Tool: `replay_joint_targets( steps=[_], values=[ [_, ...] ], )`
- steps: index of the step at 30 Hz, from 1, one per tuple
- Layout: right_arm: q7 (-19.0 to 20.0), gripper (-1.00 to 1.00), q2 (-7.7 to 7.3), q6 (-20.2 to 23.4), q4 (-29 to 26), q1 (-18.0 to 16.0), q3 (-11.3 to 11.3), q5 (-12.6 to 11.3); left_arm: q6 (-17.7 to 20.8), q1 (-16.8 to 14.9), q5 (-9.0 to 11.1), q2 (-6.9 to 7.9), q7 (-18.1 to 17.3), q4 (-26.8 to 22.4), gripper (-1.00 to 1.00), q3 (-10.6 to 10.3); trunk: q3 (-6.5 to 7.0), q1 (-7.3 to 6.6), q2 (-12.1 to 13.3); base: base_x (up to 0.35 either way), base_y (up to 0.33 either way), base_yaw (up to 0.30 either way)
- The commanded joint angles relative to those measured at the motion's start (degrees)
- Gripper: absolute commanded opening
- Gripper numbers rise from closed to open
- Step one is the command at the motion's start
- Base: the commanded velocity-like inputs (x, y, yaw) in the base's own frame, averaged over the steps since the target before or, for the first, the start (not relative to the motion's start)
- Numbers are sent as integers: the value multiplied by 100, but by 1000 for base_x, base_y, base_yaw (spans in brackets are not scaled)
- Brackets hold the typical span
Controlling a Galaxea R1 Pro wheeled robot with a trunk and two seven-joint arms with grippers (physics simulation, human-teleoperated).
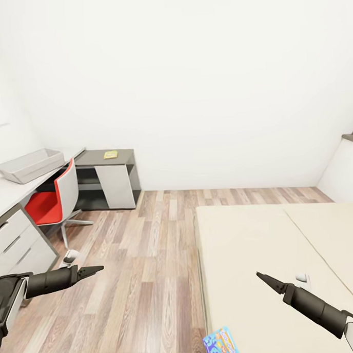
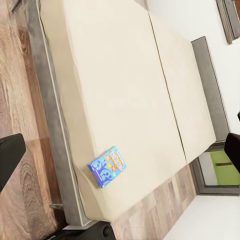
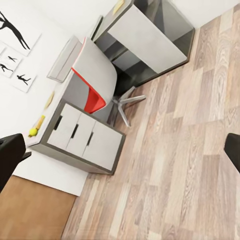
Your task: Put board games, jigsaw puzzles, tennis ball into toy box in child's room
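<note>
Toy box (image 1: pixel 29 165), grey and shallow, sits on the white surface (image 1: pixel 7 191) far ahead of the left gripper (image 1: pixel 93 270), well apart from it. A red-and-white chair (image 1: pixel 57 199) stands between the two, tucked against the surface. Beyond the chair, a lower grey desk (image 1: pixel 107 177) in the corner carries a flat yellow item (image 1: pixel 111 154); what it is I cannot tell.

Left gripper hangs over the wood floor (image 1: pixel 144 260), fingers wide apart, though they look like a point in the head view, holding nothing. In the left wrist view the dark fingertips (image 2: pixel 10 160) sit at opposite edges of the frame, so it is open.

Blue board game (image 1: pixel 221 344) lies flat on the bed (image 1: pixel 261 244) near the mattress edge, below and between the two grippers, nearer the right one, touching neither. Left wrist view shows the same box (image 2: pixel 107 166) alone on the cream cover.

Right gripper (image 1: pixel 266 280) hovers over the bed, fingers wide apart, empty. A small white part of the arm shows just beside it.

Right wrist view: a small yellow-green ball (image 3: pixel 33 132) on the surface above the drawers, well apart from the gripper.
</note>
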Motion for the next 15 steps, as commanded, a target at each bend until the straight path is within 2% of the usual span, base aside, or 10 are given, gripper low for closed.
replay_joint_targets(
  steps=[1, 15],
  values=[
    [3, 100, -1, 44, -3, -4, -2, -29, 59, -5, 3, 0, -18, 0, 100, 2, -2, 4, -11, 0, 0, 70],
    [-3, 100, -2, 75, -4, -4, -1, -42, 59, -5, 2, -8, -13, 0, 100, 2, 45, 4, -11, 0, 0, 16]
  ],
)
